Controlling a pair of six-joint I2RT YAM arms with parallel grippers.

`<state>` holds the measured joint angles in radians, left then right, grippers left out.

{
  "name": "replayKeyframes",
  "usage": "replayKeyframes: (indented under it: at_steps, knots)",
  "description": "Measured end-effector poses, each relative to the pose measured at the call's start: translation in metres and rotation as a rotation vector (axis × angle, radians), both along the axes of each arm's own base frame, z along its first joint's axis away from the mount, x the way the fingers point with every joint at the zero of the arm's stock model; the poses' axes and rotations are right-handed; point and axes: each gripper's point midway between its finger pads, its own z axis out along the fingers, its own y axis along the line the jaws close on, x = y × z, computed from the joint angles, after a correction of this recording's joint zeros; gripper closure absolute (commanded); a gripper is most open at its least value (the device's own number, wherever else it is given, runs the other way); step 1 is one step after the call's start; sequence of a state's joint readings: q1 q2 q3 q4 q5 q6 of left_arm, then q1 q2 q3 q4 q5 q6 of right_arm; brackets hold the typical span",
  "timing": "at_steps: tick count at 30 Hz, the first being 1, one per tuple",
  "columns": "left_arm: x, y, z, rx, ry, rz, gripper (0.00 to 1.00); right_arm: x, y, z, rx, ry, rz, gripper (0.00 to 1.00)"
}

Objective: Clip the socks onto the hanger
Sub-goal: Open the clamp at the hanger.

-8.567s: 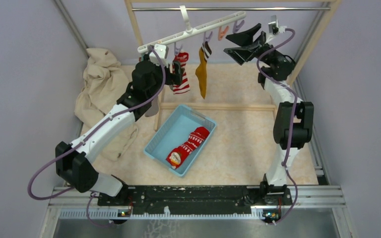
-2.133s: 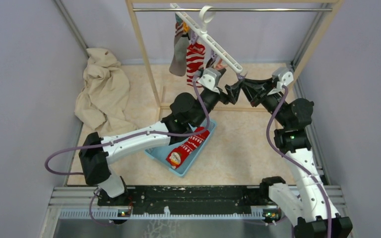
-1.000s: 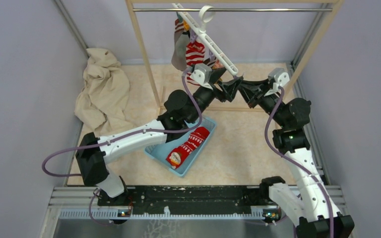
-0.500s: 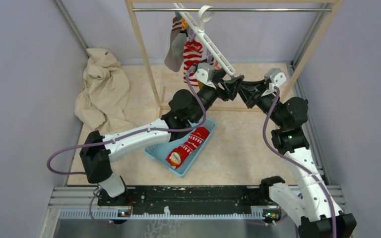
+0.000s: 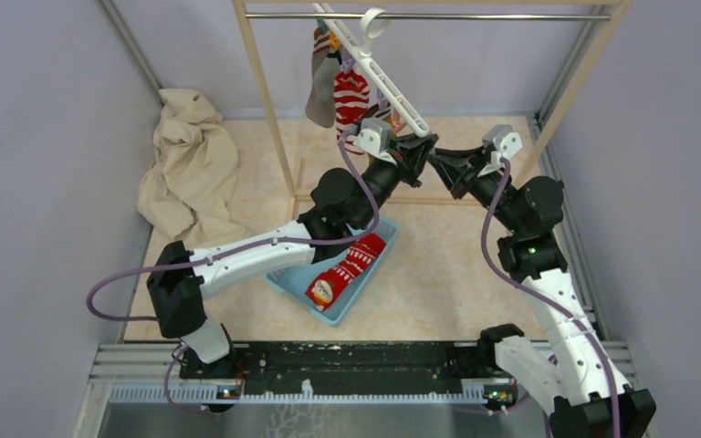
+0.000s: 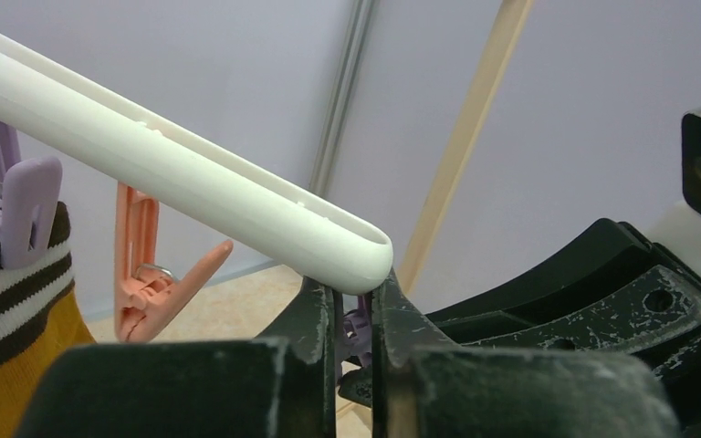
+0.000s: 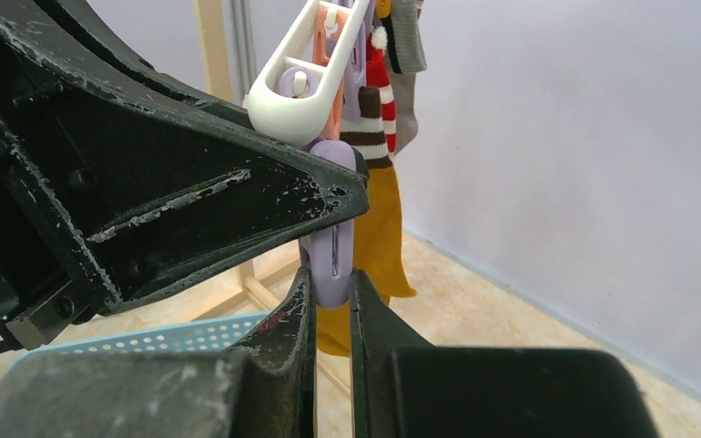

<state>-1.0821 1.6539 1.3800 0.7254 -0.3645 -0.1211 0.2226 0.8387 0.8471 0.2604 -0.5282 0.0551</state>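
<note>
The white hanger [image 5: 388,78] hangs slanted from the rail, its low end between my two grippers. My left gripper [image 5: 423,146] [image 6: 354,297] is shut on the end purple peg [image 6: 356,328] just beneath the bar's tip [image 6: 347,255]. My right gripper [image 5: 438,157] [image 7: 331,283] is shut on the lower part of the same purple peg [image 7: 333,246]. The mustard sock [image 7: 379,228] [image 6: 5,383] hangs from a purple peg further along, next to an empty orange peg [image 6: 146,274]. The red patterned sock [image 5: 347,267] lies in the blue basket [image 5: 301,251].
A wooden rack with a metal rail [image 5: 420,15] carries the hanger; its left post [image 5: 265,91] stands beside my left arm. A grey sock [image 5: 319,87] and a red-and-white striped sock [image 5: 351,91] hang at the hanger's high end. A beige cloth [image 5: 187,160] lies at the back left.
My left gripper has closed from open onto the end peg. My left gripper has moved up, my right gripper has moved down, and the hanger's low end has swung nearer.
</note>
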Motion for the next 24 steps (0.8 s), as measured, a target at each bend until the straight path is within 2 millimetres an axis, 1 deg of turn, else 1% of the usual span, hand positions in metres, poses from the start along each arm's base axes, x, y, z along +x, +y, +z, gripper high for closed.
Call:
replayKeyframes:
  at_steps: [3, 4, 6, 8, 11, 13, 15, 20, 22, 24]
  knots:
    - [0.000, 0.000, 0.000, 0.002, -0.001, 0.001, 1.00, 0.000, 0.000, 0.000, 0.000, -0.002, -0.002, 1.00]
    - [0.000, 0.001, 0.000, 0.002, -0.002, 0.002, 1.00, 0.000, 0.000, 0.001, 0.001, -0.002, -0.003, 0.95]
    - [0.001, 0.001, 0.000, 0.002, -0.003, 0.002, 1.00, 0.000, -0.001, 0.001, 0.001, -0.002, -0.004, 0.79]
    - [0.001, 0.001, 0.000, 0.003, -0.003, 0.000, 1.00, 0.000, 0.000, 0.001, 0.005, 0.001, -0.003, 0.67]
    - [0.001, 0.003, 0.002, 0.000, -0.007, -0.002, 1.00, 0.003, -0.004, 0.000, 0.015, 0.011, -0.030, 0.54]
    - [0.000, 0.006, 0.004, -0.003, -0.009, -0.002, 1.00, 0.005, -0.007, 0.000, 0.020, 0.020, -0.056, 0.48]
    - [-0.001, 0.009, 0.007, -0.008, -0.012, -0.002, 1.00, 0.005, -0.011, -0.001, 0.029, 0.029, -0.082, 0.45]
    - [-0.005, 0.018, 0.011, -0.020, -0.019, -0.001, 1.00, 0.008, -0.027, 0.001, 0.064, 0.049, -0.178, 0.44]
    - [-0.007, 0.020, 0.010, -0.020, -0.020, 0.000, 1.00, 0.011, -0.035, -0.001, 0.078, 0.069, -0.225, 0.44]
    - [-0.007, 0.023, 0.008, -0.018, -0.021, -0.003, 1.00, 0.017, -0.041, -0.009, 0.094, 0.111, -0.269, 0.44]
